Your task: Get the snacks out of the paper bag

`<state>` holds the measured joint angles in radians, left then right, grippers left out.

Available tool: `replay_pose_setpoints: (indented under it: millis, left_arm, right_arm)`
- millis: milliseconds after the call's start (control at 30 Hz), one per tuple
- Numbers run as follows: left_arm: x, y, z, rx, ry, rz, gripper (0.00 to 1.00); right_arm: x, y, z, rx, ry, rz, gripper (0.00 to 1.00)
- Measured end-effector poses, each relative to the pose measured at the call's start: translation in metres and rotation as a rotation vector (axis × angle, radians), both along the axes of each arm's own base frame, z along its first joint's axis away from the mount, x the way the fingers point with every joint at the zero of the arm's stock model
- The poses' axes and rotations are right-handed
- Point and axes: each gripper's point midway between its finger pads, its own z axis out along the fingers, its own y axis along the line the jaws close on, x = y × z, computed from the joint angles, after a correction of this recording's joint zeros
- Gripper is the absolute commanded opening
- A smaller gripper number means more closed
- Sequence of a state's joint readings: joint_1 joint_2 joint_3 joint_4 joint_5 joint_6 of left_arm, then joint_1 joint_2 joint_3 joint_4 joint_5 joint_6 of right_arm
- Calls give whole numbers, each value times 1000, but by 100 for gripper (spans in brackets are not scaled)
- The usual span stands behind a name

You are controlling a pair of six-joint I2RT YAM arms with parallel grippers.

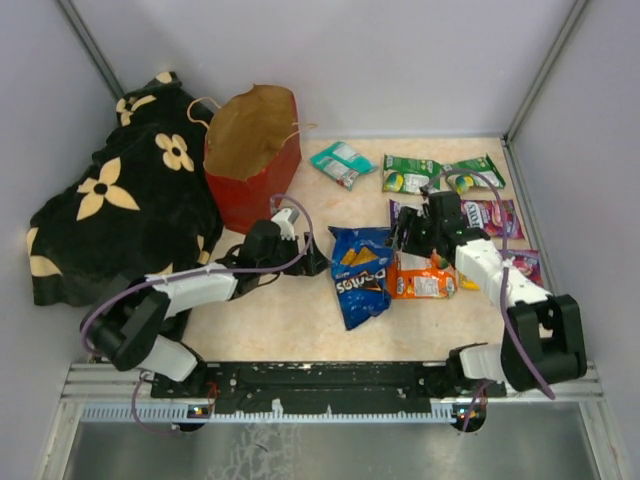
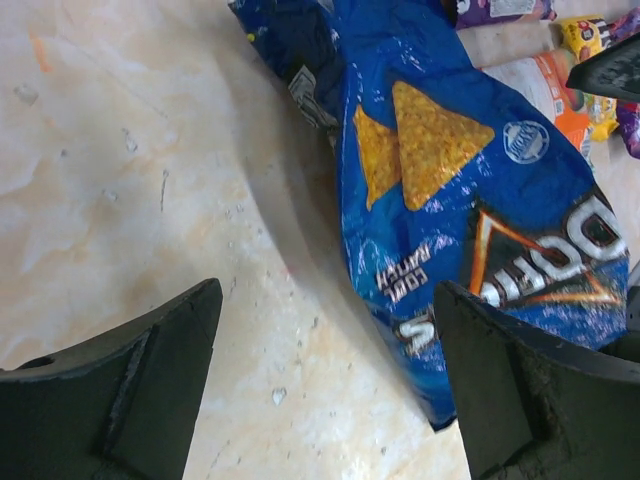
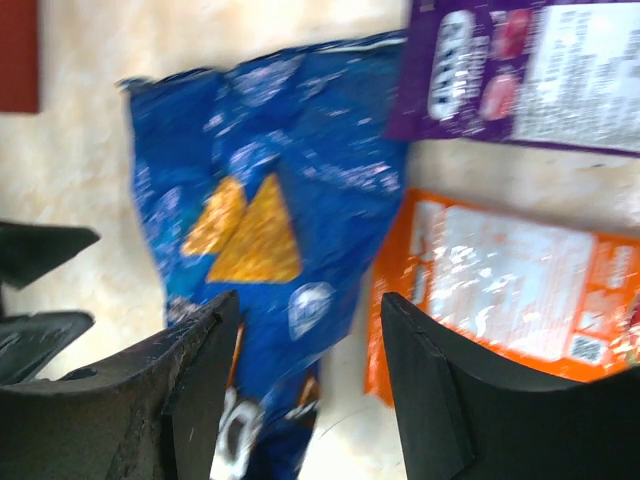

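Observation:
The red paper bag (image 1: 250, 150) stands open at the back left, its brown inside showing. The snacks lie on the table to its right: a blue Doritos bag (image 1: 362, 272), an orange packet (image 1: 420, 282), a teal one (image 1: 341, 163), two green ones (image 1: 410, 173), a purple one (image 1: 490, 215) and a pink-red one (image 1: 527, 266). My left gripper (image 1: 312, 262) is open and empty, low over bare table just left of the Doritos bag (image 2: 450, 200). My right gripper (image 1: 405, 236) is open and empty, above the Doritos bag (image 3: 270, 200) and the orange packet (image 3: 510, 290).
A black flower-patterned blanket (image 1: 120, 210) is heaped at the back left beside the bag. Grey walls close in the table on three sides. The purple packet (image 3: 520, 70) lies just beyond the right gripper. The left gripper's fingers (image 3: 40, 290) show at the right wrist view's left edge.

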<state>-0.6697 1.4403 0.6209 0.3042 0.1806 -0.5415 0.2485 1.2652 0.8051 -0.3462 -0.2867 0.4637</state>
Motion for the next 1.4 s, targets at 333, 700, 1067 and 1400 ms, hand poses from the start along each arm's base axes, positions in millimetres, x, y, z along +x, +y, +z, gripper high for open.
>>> replay_pose_setpoints:
  millis: [333,700,1067,1400]
  left_arm:
    - [59,-42,-17,-1,-13,19,92]
    - [96,-69,-23,-25,-52,30,24]
    - [72,-57,15,-56,-110,-13,0]
    - [12,-41,158,-212,-392,-85,0]
  right_arm:
    - [30,-15,-69,-11,141,-94,54]
    - [57,9,-69,133,90,-85,1]
    - [50,21,-20,231,-27,-30,0]
    - [0,42,107,259,-382,116,0]
